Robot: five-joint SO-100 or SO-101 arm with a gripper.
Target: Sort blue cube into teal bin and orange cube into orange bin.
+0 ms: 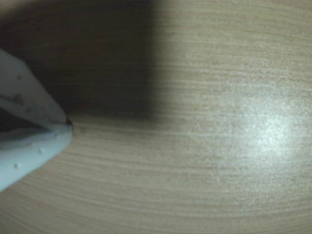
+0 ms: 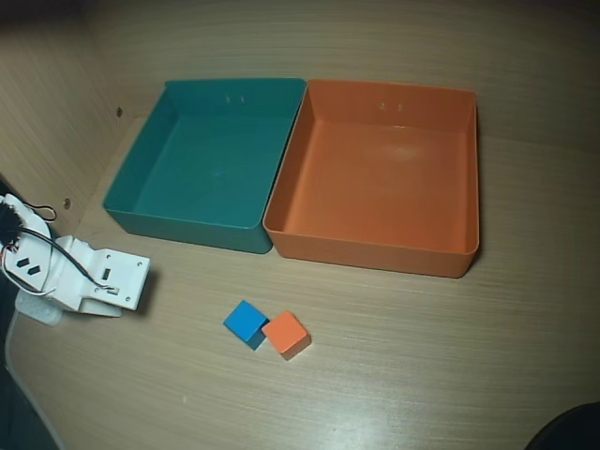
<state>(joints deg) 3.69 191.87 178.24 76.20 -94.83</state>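
Tool [image 1: 68, 124] first, since it sits farthest left in the wrist view: I see its two pale fingers [image 1: 29, 100] coming in from the left edge with their tips pressed together, nothing between them, so I read it as closed and empty. Beyond the tips I see only wood-grain surface [image 1: 219, 185], with a dark shadow across the upper left and a bright glare patch toward the right.

From the overhead view, moving left to right, my white arm [image 2: 89, 277] lies folded low at the left edge with black cables looping over it; I cannot make out the fingers from up here. Further right, the teal bin [image 2: 187, 225] stands empty on the surface [image 2: 450, 375], with two small holes in its far wall. Its right wall touches the left wall of the orange bin [image 2: 375, 253], which is likewise empty and has the same pair of holes in its far wall.

Nearer the bottom edge, in front of the seam between the two bins, I find the blue cube [image 2: 246, 321] on the bare wood, well apart from my arm. The orange cube [image 2: 286, 332] sits directly to its right, the two touching at a corner, both turned at an angle to the bins. Neither cube is in a bin.
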